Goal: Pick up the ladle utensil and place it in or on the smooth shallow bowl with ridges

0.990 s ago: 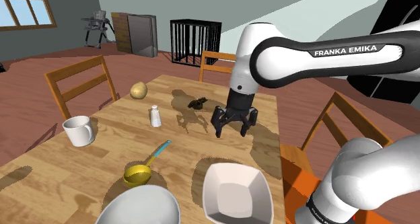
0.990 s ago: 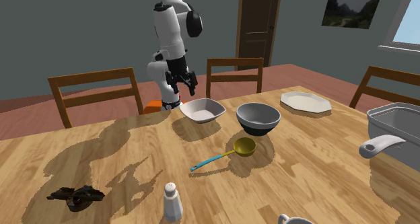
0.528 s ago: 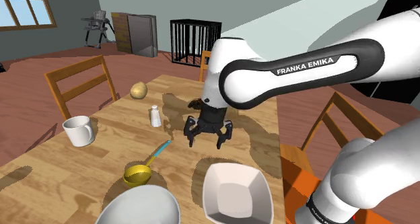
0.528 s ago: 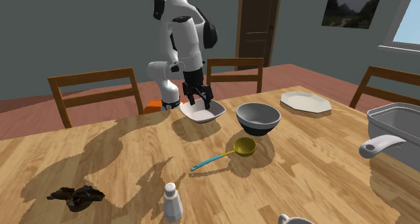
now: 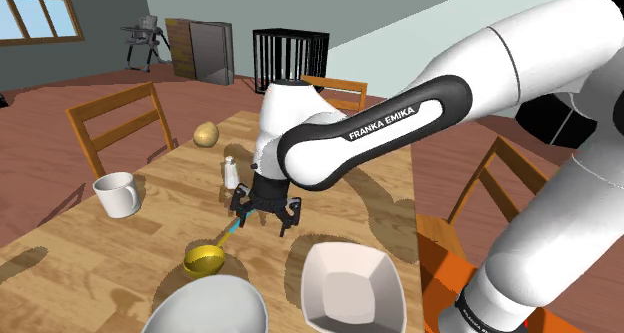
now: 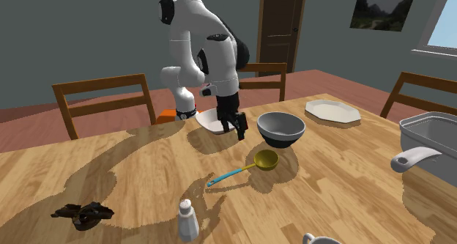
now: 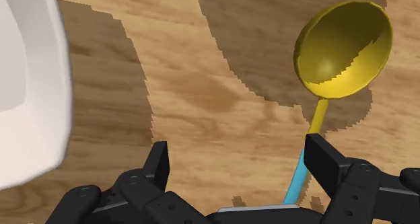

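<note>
Two fingers (image 7: 159, 163) of the gripper (image 7: 237, 155) stand apart, empty. Below, the ladle (image 7: 321, 115) lies with its handle crosswise to the gap, close by one finger, off the middle.

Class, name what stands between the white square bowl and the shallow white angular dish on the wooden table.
A deep round grey bowl stands between the white square bowl and the white dish, as the second exterior view shows.

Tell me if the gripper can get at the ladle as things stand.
Probably yes: the open gripper hangs over the ladle's blue handle, nothing lying between; the handle sits by one finger, so a small sideways shift looks needed.
</note>
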Robot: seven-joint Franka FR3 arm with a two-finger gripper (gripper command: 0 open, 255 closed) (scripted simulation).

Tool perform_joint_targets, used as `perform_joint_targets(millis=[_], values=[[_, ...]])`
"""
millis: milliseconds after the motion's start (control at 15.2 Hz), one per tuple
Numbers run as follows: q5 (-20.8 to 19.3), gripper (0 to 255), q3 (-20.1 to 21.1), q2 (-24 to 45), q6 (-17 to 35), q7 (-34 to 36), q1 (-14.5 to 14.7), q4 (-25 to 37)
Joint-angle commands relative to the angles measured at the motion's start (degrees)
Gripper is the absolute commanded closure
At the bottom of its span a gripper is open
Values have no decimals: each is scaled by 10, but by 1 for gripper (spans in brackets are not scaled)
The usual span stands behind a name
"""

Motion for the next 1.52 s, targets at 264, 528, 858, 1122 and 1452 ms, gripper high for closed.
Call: perform_joint_targets(millis=[264, 528, 858, 1122, 1452], values=[[-185, 0, 6, 177, 41, 231, 26, 115], [-240, 0, -24, 237, 45, 297, 63, 163], [-266, 0, -39, 268, 71, 314, 78, 163], [-274, 0, -44, 278, 78, 320, 84, 163], [-274, 0, -44, 278, 78, 320, 84, 163]])
